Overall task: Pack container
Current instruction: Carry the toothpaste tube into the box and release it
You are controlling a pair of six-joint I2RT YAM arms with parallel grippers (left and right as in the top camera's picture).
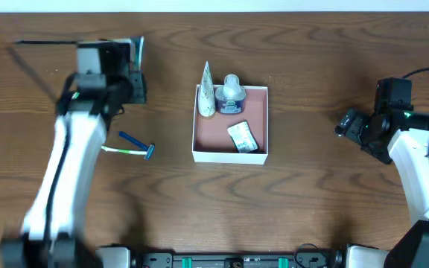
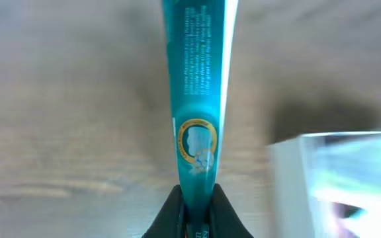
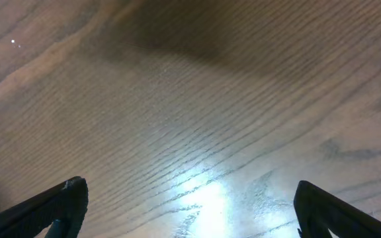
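The container (image 1: 228, 156) sat mid-table with a white tube (image 1: 207, 91), a jar (image 1: 232, 94) and a packet (image 1: 243, 138) inside. Well to its left, the left gripper (image 2: 194, 210) was clamped on the end of a teal tube (image 2: 197, 99). That tube probably needed carrying over the near wall and laying flat on the bare pink floor. The right gripper (image 3: 190, 218), well right of the container, hung wide apart and empty.

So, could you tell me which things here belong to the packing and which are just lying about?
Packing: container, teal tube in left gripper, razor, plus white tube, jar and sachet already inside.
Lying about: nothing.
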